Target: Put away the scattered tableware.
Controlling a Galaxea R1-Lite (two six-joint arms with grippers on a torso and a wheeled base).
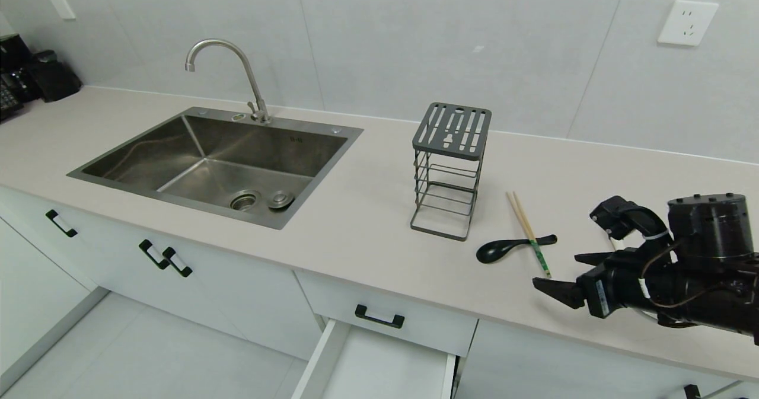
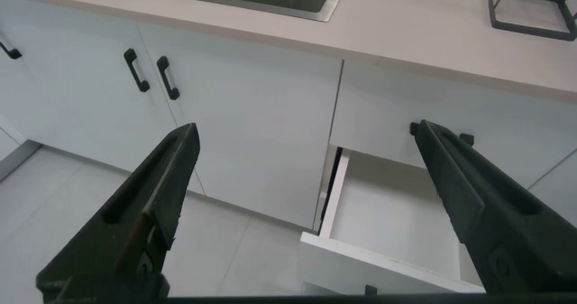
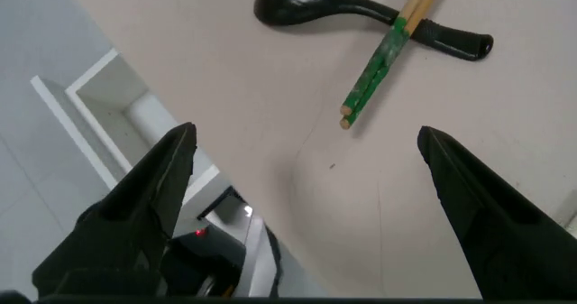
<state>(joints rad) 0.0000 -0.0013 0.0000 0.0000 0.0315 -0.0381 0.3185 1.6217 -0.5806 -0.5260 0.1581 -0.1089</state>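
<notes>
Chopsticks, wooden pair, green-tipped: lying across black spoon on table, near wire rack. Judged light, stiff, prone to roll; pinch both mid-length. Spoon probably slick; take by handle. Right jaws spread, empty, near them; left jaws likewise released.

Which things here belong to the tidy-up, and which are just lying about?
Job:
- black spoon
- chopsticks, lying across the spoon's handle
- slotted rack, likely the holder
- open drawer
- right gripper, fingers open

Lying about:
- sink
- faucet
- wall socket
</notes>
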